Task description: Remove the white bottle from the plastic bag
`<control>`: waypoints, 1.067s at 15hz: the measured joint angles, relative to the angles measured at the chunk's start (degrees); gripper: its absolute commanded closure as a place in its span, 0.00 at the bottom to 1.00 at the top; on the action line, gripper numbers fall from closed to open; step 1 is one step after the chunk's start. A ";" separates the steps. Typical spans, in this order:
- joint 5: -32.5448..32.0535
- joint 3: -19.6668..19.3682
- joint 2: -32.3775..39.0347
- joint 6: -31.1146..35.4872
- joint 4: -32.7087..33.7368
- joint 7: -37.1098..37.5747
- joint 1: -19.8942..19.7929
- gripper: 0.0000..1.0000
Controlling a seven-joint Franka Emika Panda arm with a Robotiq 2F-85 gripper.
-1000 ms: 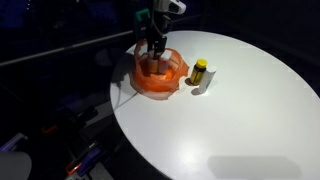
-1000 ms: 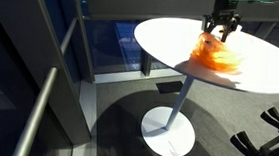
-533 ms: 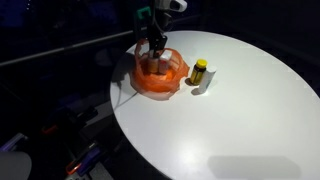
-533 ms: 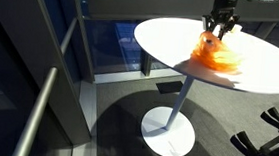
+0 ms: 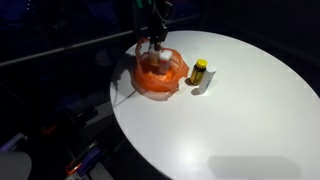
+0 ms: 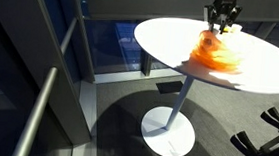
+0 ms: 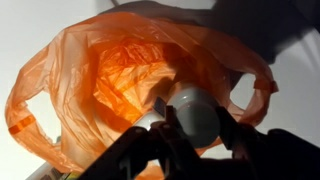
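Observation:
An orange plastic bag point(image 5: 160, 72) lies crumpled and open on the round white table point(image 5: 230, 120); it also shows in an exterior view as the bag point(image 6: 219, 54). In the wrist view the white bottle point(image 7: 190, 110) sits between my dark fingers point(image 7: 228, 132), at the bag's point(image 7: 100, 85) open mouth. My gripper point(image 7: 195, 128) is shut on the bottle. In an exterior view the gripper point(image 5: 155, 40) hangs just over the bag with the pale bottle point(image 5: 155, 46) at its tips. The gripper point(image 6: 221, 18) stands above the bag there too.
A small dark amber bottle point(image 5: 200, 70) with a yellow cap stands on the table just beside the bag. The table has one pedestal foot point(image 6: 167, 130). Dark railings and the table's rim lie close behind the bag.
My jaws have closed on the white bottle inside the bag. The gripper has then risen a little, bringing the bottle up to the bag's mouth.

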 measured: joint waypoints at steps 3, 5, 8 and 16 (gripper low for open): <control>0.46 0.00 -3.18 -2.51 0.26 -0.56 -0.02 0.81; 0.46 -0.16 -5.00 -4.09 0.64 -0.56 -0.13 0.81; 0.46 -0.99 -6.78 -5.56 1.26 -0.54 -0.72 0.81; 0.48 -4.84 -7.30 -6.67 3.57 -0.35 -5.01 0.81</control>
